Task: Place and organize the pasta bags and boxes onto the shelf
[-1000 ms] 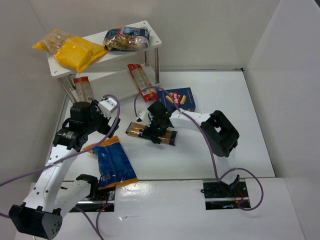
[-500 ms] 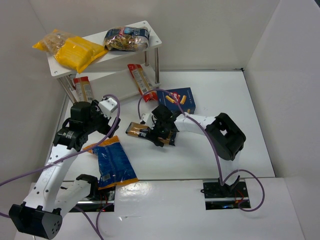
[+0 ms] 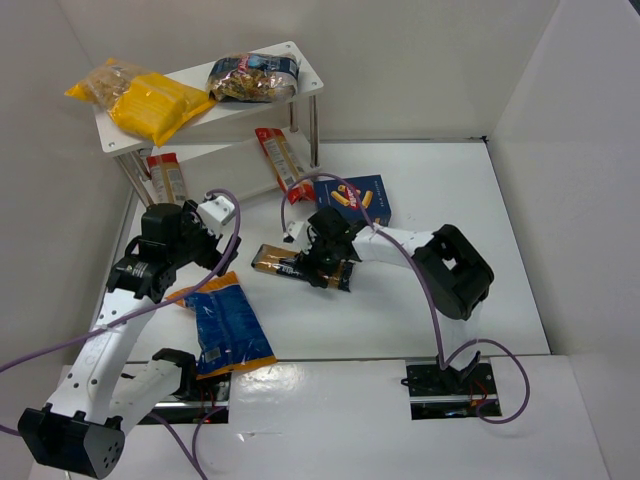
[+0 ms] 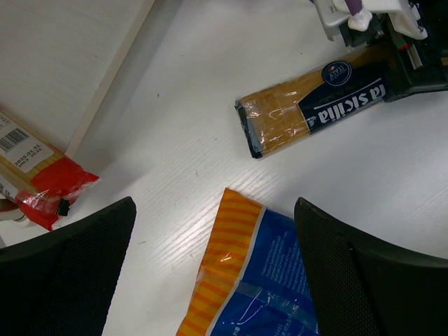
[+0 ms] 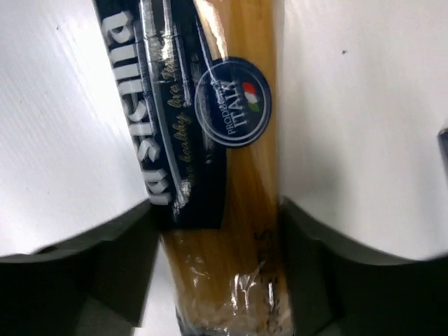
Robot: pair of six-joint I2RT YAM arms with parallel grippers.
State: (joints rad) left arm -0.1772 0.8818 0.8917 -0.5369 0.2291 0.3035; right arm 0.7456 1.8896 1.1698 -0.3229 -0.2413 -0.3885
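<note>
The long golden spaghetti pack (image 3: pixel 268 262) with a dark-blue label lies flat on the table; it also shows in the left wrist view (image 4: pixel 308 112). My right gripper (image 3: pixel 325 268) is shut on its right half, and both fingers press its sides in the right wrist view (image 5: pixel 217 234). The dark-blue pasta box (image 3: pixel 356 198) lies just behind it. My left gripper (image 3: pixel 220 242) hangs open over the orange end of the wide blue bag (image 3: pixel 232 330), nothing between its fingers (image 4: pixel 213 210). The white shelf (image 3: pixel 310 85) stands at the back left.
Yellow bags (image 3: pixel 150 100) and a dark mixed-pasta bag (image 3: pixel 252 76) lie on the shelf's top board. Two red-and-white packs (image 3: pixel 168 177) (image 3: pixel 282 160) rest on the lower board. White walls close the table on three sides. Purple cables trail from both arms.
My right gripper shifted slightly along the spaghetti pack and its jaws closed from wide open onto it. The left arm has not moved.
</note>
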